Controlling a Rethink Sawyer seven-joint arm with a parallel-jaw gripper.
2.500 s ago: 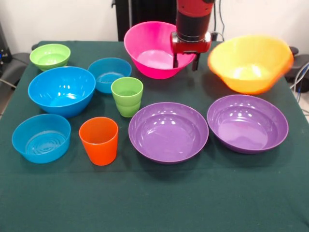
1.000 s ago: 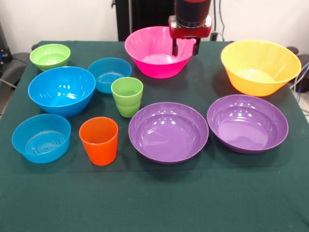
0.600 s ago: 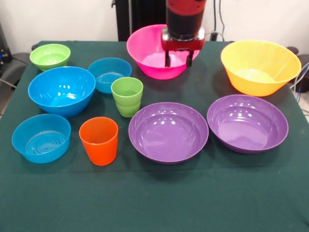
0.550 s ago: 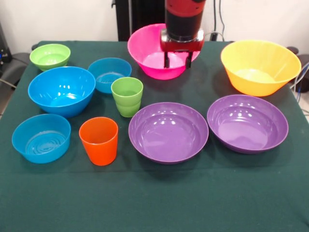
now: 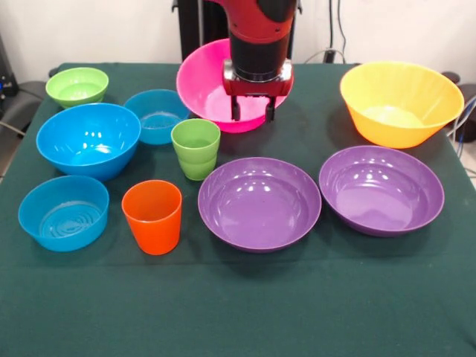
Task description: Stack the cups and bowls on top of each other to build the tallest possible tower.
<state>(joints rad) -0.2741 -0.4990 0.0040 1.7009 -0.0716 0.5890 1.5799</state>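
Gripper [image 5: 253, 113] spread apart over the pink bowl [image 5: 204, 93]; nothing inside any bowl

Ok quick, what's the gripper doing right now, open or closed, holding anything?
Gripper: open and holding nothing, hanging in front of the pink bowl.

My arm [image 5: 259, 33] runs off the top edge and covers the middle of the pink bowl [image 5: 201, 93] behind my gripper [image 5: 252, 109]. To its side, the large blue bowl [image 5: 88, 139] hides part of a small blue bowl [image 5: 158, 115].
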